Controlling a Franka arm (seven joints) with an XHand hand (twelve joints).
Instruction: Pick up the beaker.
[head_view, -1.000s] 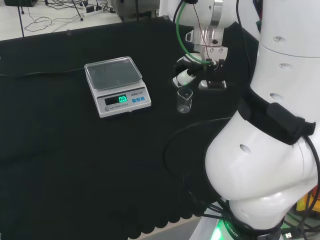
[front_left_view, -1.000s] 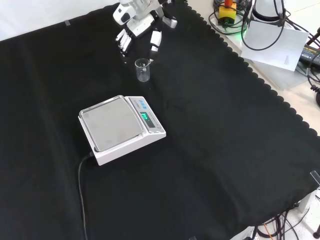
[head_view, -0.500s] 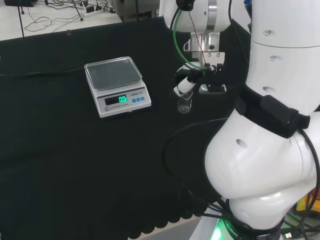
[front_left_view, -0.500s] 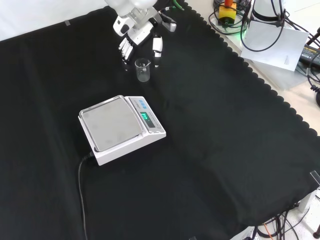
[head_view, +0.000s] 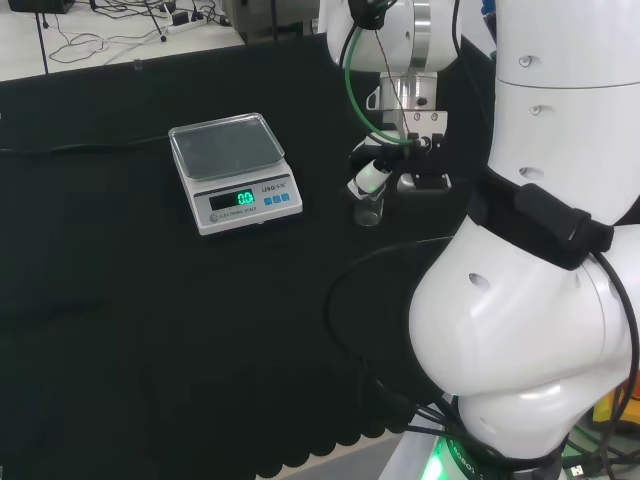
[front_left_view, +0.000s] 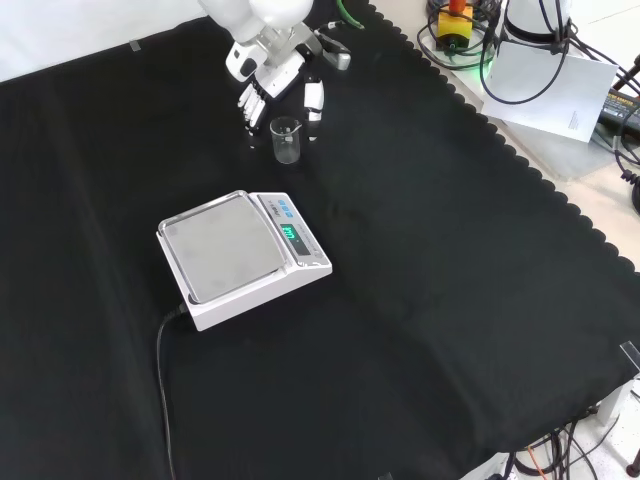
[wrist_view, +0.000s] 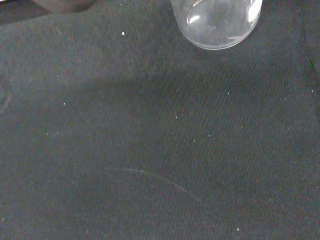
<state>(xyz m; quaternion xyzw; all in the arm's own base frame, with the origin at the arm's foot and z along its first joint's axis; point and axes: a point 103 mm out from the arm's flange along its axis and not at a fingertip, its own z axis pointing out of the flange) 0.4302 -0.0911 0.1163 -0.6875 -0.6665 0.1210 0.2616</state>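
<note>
from the front view i see the black and white robot hand (front_left_view: 268, 80) hanging just above and behind the small clear glass beaker (front_left_view: 285, 140), its fingers (front_left_view: 250, 100) and thumb spread wide to either side of the rim and closed on nothing. the beaker stands upright on the black cloth (front_left_view: 450, 280), just beyond the white digital scale with the steel pan (front_left_view: 243, 257). in the wrist view i see the beaker's round clear base (wrist_view: 216, 22) resting on the cloth.
</note>
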